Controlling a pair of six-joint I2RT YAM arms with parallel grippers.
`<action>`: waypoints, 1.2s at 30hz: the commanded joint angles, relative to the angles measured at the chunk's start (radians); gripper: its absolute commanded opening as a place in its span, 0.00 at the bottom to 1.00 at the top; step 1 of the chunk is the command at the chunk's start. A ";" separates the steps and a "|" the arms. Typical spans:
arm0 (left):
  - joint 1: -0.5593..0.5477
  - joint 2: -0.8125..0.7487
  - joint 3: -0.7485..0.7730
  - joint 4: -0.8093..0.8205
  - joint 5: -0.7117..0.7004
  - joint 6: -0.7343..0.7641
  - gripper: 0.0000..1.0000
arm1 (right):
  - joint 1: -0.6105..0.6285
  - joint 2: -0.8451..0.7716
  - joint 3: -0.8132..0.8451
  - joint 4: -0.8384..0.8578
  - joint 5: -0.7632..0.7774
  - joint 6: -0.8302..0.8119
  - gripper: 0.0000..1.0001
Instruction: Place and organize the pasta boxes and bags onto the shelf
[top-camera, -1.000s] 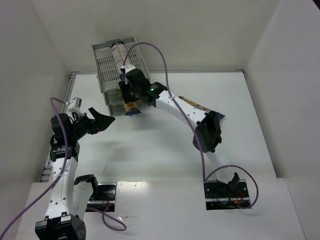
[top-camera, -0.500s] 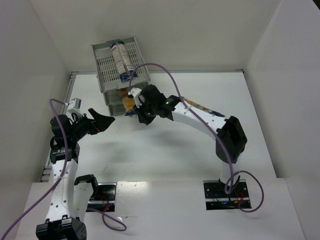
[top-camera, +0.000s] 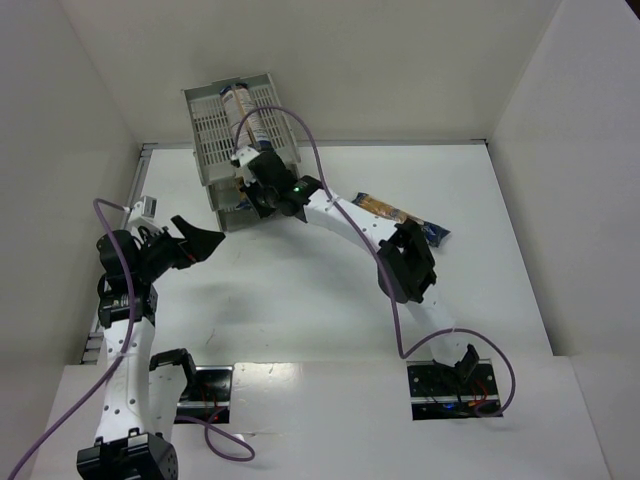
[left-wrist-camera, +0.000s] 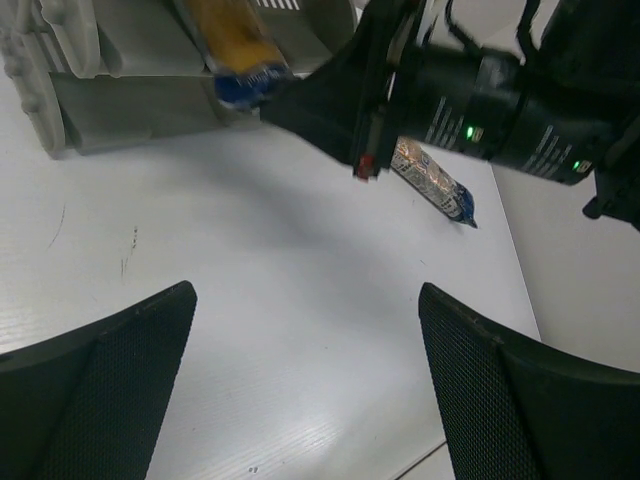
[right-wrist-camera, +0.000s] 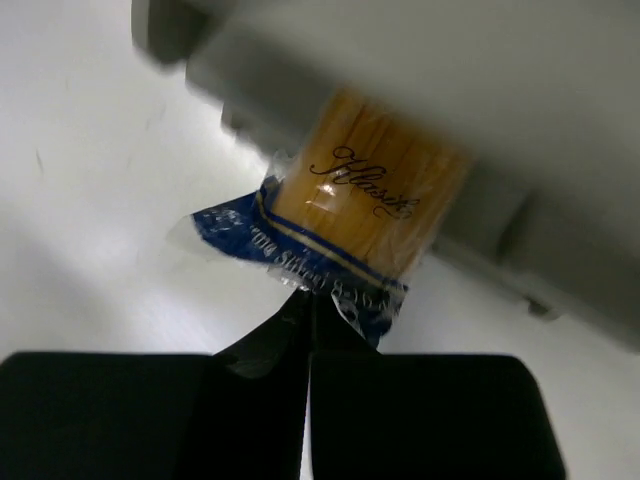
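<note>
Right, in the overhead view I am reaching the right gripper (top-camera: 245, 195) up to the near end of the shelf (top-camera: 205, 125), at a lower tray. The first packet (top-camera: 248, 112) is lying along the top tray, and a loose packet (top-camera: 395, 212) is waiting on the table (top-camera: 300, 290), well apart to the right. The left gripper (top-camera: 200, 232) is hanging spread wide with nothing in it, near the shelf's corner. From the left wrist I am seeing the second packet (left-wrist-camera: 232, 35) poking out of the lower tray past its edge, with the right gripper's tip just beside it. From the right wrist the jaws are pressed fully together, their tip touching the crimped blue end (right-wrist-camera: 300, 265); I cannot tell whether any film is nipped. I am judging this a push, so I am wanting to press straight along the packet's length, slowly, tip centred on the end, so it is sliding home rather than buckling or shoving the shelf back.
</note>
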 joint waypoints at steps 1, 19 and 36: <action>0.008 -0.010 -0.007 0.038 0.005 0.011 0.99 | -0.010 0.047 0.168 0.131 0.134 0.075 0.00; 0.017 -0.033 -0.007 -0.018 -0.226 -0.012 0.99 | -0.299 -0.373 -0.343 -0.012 0.022 -0.193 0.98; 0.071 -0.034 -0.103 -0.043 -0.257 -0.277 0.99 | -0.619 -0.146 -0.466 -0.071 0.188 -0.652 1.00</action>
